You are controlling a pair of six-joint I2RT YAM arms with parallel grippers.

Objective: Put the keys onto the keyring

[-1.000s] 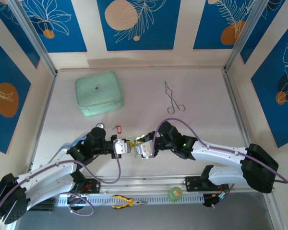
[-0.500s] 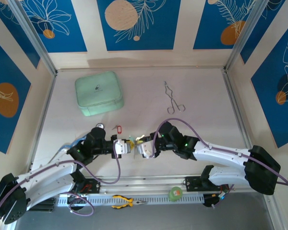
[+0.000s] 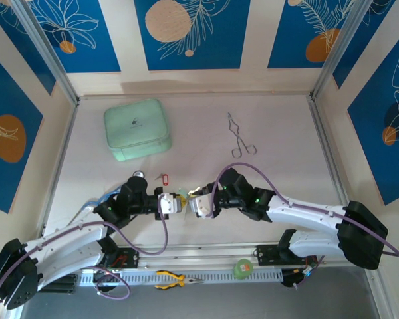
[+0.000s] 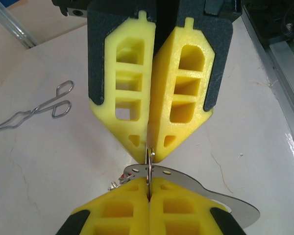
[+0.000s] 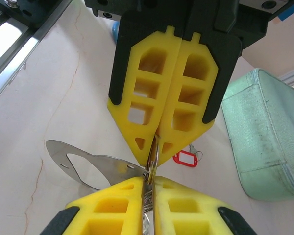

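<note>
At the table's (image 3: 286, 166) near edge, on the rail in front of the arm bases, lie yellow-handled pliers (image 3: 176, 280), no part of the job.

A little in from that edge, about midway between the left and right edges, the two arms meet tip to tip above the table. The left gripper (image 3: 175, 205) has its pads pressed together on one end of the keyring (image 5: 118, 162), whose flat grey loop sticks out sideways from the pinch. The right gripper (image 3: 194, 205) is closed too, nipping a thin wire ring (image 4: 150, 165) that stands upright between the two sets of fingertips (a key's own loop, I judge, though the key is hidden in the foam). Whether that ring has passed onto the keyring I cannot tell, since metal and pads overlap at the meeting point.

Just beyond the left gripper a red-tagged key (image 5: 185, 158) lies loose on the table, touched by nothing. Further off, a mint case (image 3: 137, 129) sits toward the far left corner, and silver tongs (image 3: 240, 137) lie toward the far edge, right of the middle.

So the work looks early: no key visibly hangs from the keyring, one is being offered up, and the red one at least remains to be fetched.
</note>
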